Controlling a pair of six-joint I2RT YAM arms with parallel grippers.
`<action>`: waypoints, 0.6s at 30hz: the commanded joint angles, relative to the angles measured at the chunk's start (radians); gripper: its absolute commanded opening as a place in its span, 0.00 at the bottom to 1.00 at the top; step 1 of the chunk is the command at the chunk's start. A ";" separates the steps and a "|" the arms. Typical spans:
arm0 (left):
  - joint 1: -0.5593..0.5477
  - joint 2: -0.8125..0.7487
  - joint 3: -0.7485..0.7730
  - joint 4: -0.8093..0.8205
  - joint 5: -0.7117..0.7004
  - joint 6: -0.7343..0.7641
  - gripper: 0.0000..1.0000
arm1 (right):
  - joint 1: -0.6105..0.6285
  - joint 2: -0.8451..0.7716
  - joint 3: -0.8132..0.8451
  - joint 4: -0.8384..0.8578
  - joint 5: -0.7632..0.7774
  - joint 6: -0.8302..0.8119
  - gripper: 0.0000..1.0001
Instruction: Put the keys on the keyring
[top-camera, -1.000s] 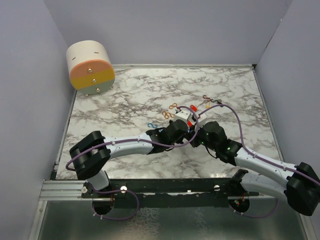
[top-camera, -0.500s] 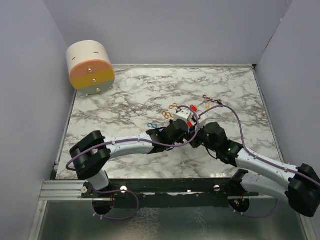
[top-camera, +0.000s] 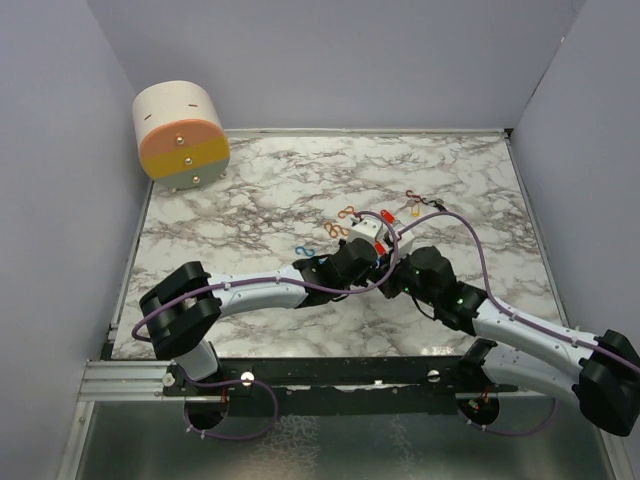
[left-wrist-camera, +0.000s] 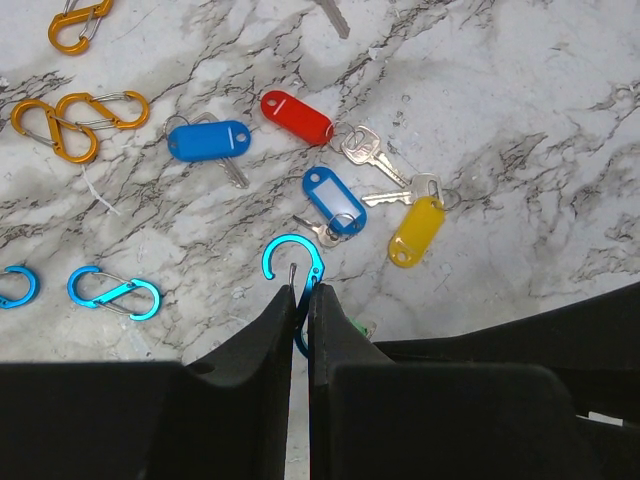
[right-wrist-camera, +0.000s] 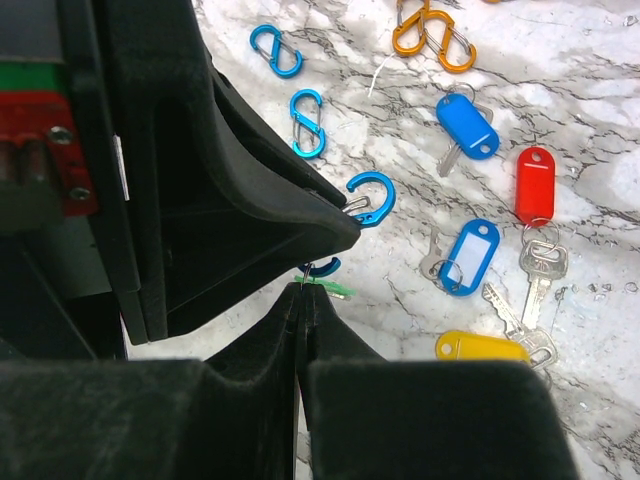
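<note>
Both arms stayed almost still. L gripper (left-wrist-camera: 300, 292) jaws clamped on blue S-clip (left-wrist-camera: 293, 262). R gripper (right-wrist-camera: 301, 292) jaws fully closed, green tag (right-wrist-camera: 332, 290) at its tips; can't tell if pinched. Red/blue/yellow-tagged keys (left-wrist-camera: 334, 200) lie on marble table (left-wrist-camera: 520, 150) just beyond clip.

High rear overview; close downward wrist views, shared keys (left-wrist-camera: 208, 140)

Nice bright, even light from overhead; the marble table (top-camera: 250, 190) only gets faint soft shadows. Close-ups of the table are sharp, with just small glints on the keys (left-wrist-camera: 360, 145) lying on it. Black fingers (left-wrist-camera: 250, 360) above it look flat and detail-less.
</note>
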 joint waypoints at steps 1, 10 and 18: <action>-0.004 0.009 0.030 0.008 -0.035 0.012 0.00 | 0.013 -0.024 -0.012 0.023 -0.018 0.001 0.01; 0.010 0.007 0.034 -0.006 -0.060 -0.003 0.13 | 0.012 -0.044 -0.010 -0.001 0.026 0.012 0.01; 0.033 -0.009 0.034 -0.011 -0.071 -0.020 0.48 | 0.012 -0.057 0.003 -0.030 0.061 0.016 0.01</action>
